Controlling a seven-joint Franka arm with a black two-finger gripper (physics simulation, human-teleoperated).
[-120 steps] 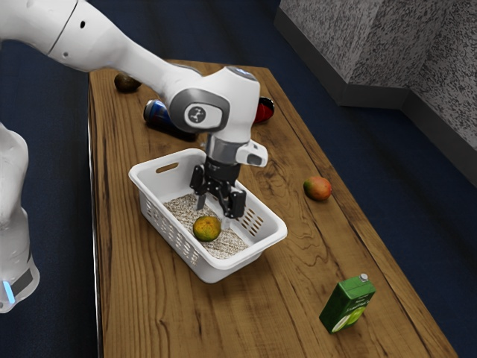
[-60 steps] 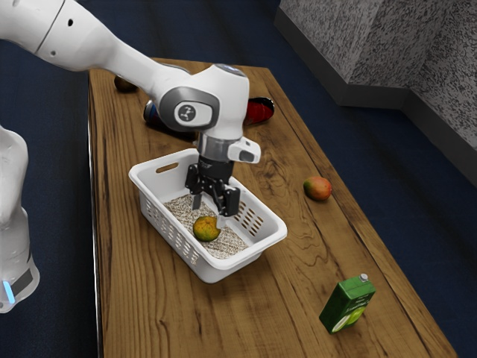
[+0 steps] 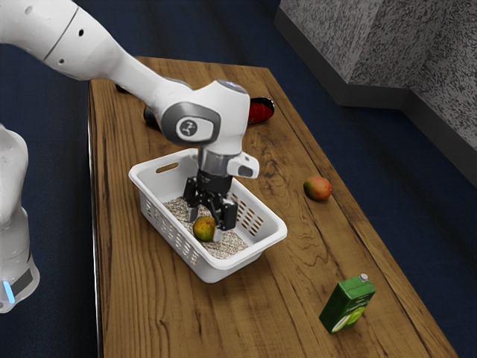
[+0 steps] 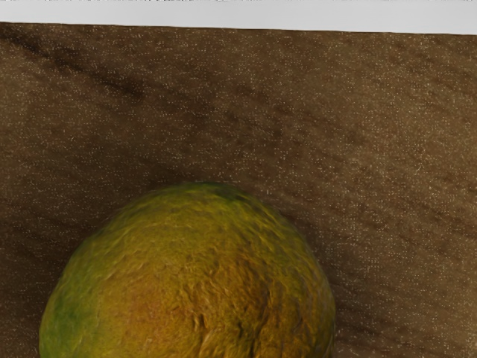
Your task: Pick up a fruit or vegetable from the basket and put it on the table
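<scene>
Wood-grained bench [image 3: 298, 268] supports a white basket [image 3: 216, 265]; inside the basket, the jaws stand apart, astride a mottled green-orange fruit [image 4: 194, 283].

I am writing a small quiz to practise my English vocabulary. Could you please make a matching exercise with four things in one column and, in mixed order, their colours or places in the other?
1. basket
2. carton
3. yellowish fruit
4. gripper

A. lying inside the basket
B. black, reaching down into the basket
C. white, with holes in its sides
D. green, on the table outside the basket

Right pairs: 1-C, 2-D, 3-A, 4-B
</scene>
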